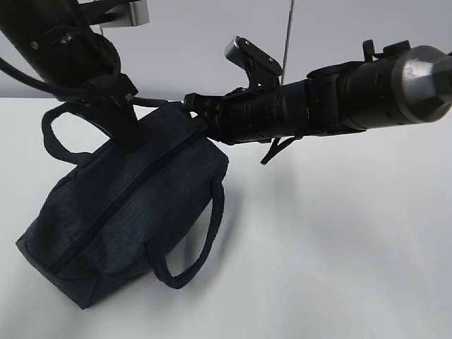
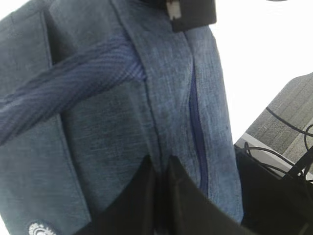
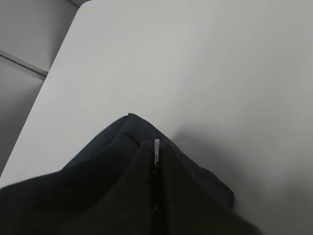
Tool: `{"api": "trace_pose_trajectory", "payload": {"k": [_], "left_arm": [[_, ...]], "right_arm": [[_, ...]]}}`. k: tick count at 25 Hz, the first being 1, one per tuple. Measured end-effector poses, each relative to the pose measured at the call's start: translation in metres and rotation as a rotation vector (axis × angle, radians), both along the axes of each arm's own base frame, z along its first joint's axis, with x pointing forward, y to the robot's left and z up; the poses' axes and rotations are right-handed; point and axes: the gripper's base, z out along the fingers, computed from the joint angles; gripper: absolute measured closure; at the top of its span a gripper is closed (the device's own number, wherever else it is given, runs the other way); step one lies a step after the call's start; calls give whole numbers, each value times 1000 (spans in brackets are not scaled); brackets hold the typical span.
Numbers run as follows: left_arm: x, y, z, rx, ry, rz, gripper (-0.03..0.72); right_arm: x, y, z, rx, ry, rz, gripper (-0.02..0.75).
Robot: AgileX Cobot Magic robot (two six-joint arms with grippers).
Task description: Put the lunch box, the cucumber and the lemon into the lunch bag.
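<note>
The lunch bag [image 1: 120, 219] is positioned on the white table [image 1: 339, 254], at the left of the exterior view, with its top zipper closed. The left gripper [image 2: 159, 196] is closed, its fingers pinched on the fabric beside the zipper line. The right gripper [image 3: 156, 161] is closed on the fabric [image 3: 157, 152] at the bag's far end.

Both arms [image 1: 332, 99] are matte black with loose black cables, the right ending in what looks like a bare silver cap.
</note>
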Motion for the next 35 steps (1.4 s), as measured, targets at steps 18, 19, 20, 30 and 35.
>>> {"api": "trace_pose_trajectory", "payload": {"k": [18,19,20,30,35], "left_arm": [[-19,4,36,-79,-66,3,694],[-21,5,39,-91,-71,3,694],[-23,5,43,-102,-77,4,694],[-34,7,58,-150,-100,6,694],[-34,7,58,-150,-100,7,694]], "right_arm": [[6,-10,2,12,-9,-4,738],[6,-11,2,12,-9,-6,738],[6,-11,2,11,-10,-5,738],[8,-14,1,15,-10,-5,738],[8,-14,2,16,-11,-3,738]]}}
